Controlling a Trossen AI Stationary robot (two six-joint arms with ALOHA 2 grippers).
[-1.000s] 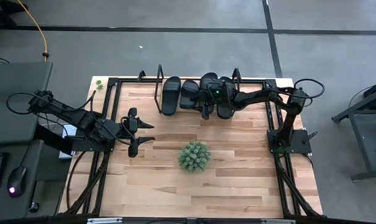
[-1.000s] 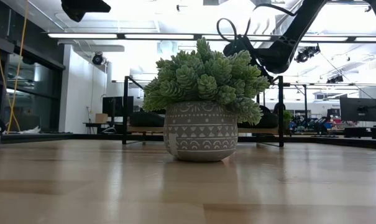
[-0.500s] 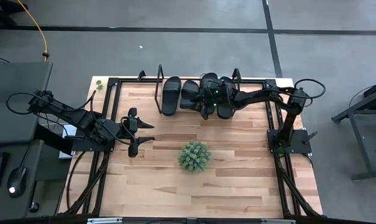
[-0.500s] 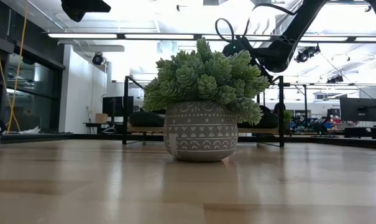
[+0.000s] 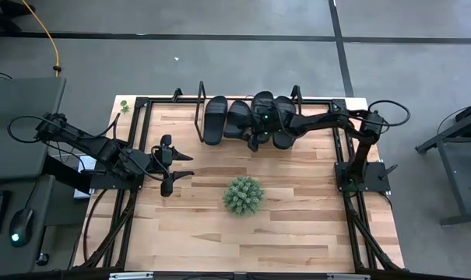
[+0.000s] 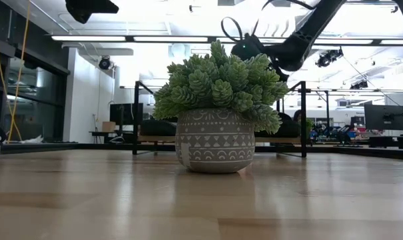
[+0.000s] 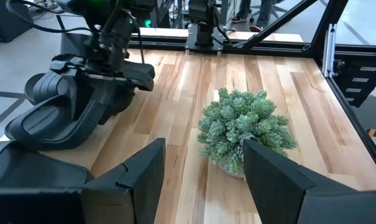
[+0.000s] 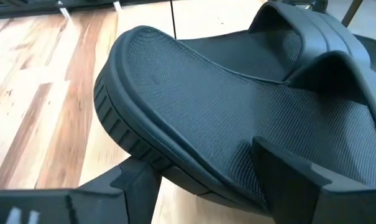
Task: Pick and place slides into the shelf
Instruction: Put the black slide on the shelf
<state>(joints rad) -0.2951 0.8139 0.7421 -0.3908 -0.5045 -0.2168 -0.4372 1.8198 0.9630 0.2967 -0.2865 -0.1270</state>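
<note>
Four black slides lie side by side on the shelf (image 5: pixel 198 113) at the table's far edge; the plant hides most of them in the low view. My right gripper (image 5: pixel 254 138) is at the near, heel end of the third slide from the left (image 5: pixel 261 105). In its wrist view (image 8: pixel 206 168) the fingers stand wide apart, with this slide's heel (image 8: pixel 225 106) between them. The left wrist view shows this gripper (image 7: pixel 122 71) over the slide (image 7: pixel 69 118), which lies tilted. My left gripper (image 5: pixel 173 165) waits open and empty at the table's left. My right gripper's fingers stand about the slide's heel end, coming from the near right. One finger (image 8: pixel 287 174) lies over the footbed, and the other (image 8: pixel 132 186) lies below the sole's ribbed rim (image 8: pixel 122 134). I cannot tell whether either finger touches the slide.
A round green plant in a patterned pot (image 5: pixel 244 195) stands mid-table, near the shelf and between the two arms; it fills the middle of the low view (image 6: pixel 214 113). Bare wooden tabletop lies to its left, right and near sides.
My right gripper has gone a little toward the table's left edge along the shelf's near side, and it has sunk slightly.
</note>
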